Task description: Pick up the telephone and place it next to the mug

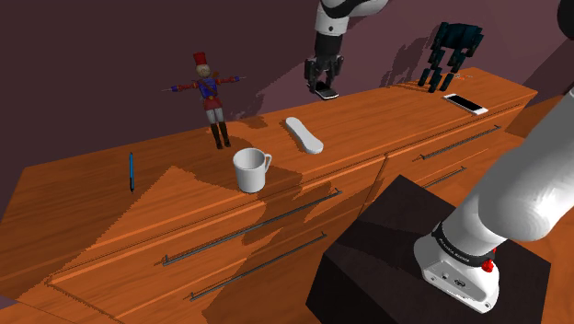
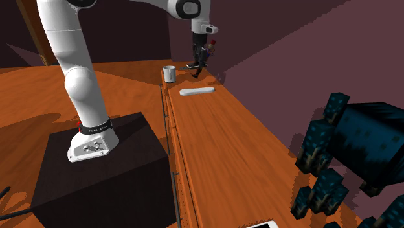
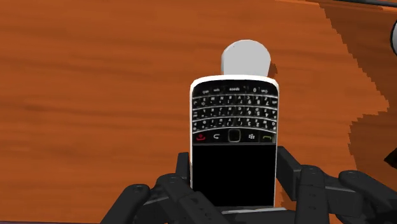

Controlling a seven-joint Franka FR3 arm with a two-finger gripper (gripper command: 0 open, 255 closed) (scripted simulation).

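While aloft, telephone (image 3: 233, 137) in tool (image 3: 234, 175).

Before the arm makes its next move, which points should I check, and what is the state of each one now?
1. The end effector clasps the phone: ok.
2. The phone hangs clear of the dresser: ok.
3. The mug stands upright: ok.
4. Bare wood beside the mug: ok.
5. The phone is next to the mug: not ok, far apart.
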